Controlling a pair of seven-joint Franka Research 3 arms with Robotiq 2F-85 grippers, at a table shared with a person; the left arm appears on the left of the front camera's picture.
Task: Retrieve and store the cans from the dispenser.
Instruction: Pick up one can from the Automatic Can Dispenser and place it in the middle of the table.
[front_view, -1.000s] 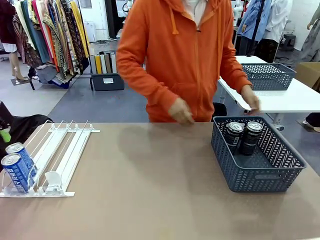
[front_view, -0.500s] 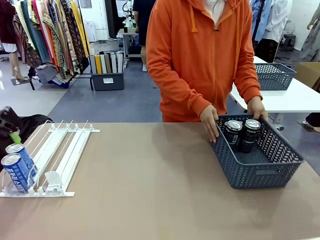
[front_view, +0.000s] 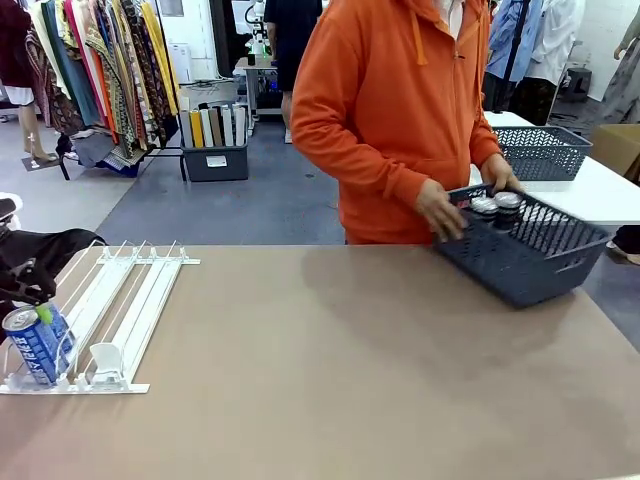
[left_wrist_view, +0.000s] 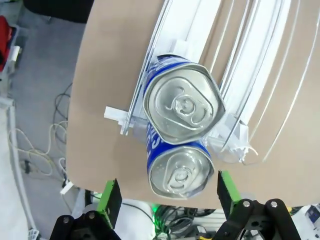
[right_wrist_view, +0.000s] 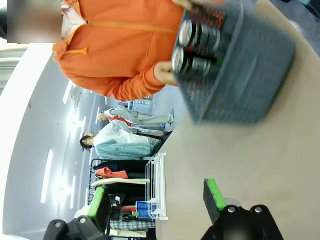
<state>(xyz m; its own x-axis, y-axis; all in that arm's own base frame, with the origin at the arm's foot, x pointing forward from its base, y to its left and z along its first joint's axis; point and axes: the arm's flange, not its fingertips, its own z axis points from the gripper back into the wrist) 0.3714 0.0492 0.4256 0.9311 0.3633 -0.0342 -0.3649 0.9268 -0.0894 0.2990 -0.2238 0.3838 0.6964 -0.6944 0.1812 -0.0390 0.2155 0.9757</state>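
Note:
Two blue cans with silver tops stand at the low front end of the white dispenser (front_view: 120, 300). One blue can (front_view: 33, 346) shows fully; the one behind it is partly covered by my left gripper (front_view: 40, 308). In the left wrist view the left gripper (left_wrist_view: 167, 196) is open just above the nearer can (left_wrist_view: 180, 172), with the other can (left_wrist_view: 184, 104) beyond it. My right gripper (right_wrist_view: 155, 200) is open and holds nothing. A person's hands hold a grey-blue basket (front_view: 540, 262) off the table, with two black cans (front_view: 497, 207) in it.
The person in an orange hoodie stands at the far right of the table. A second basket (front_view: 540, 150) sits on a white table behind. The dispenser's other rails hold a white pusher block (front_view: 105, 360). The brown tabletop (front_view: 320, 370) is bare in the middle.
The person gripped the basket with the two black cans and lifted it off the table toward the far right. My left gripper moved in over the blue cans.

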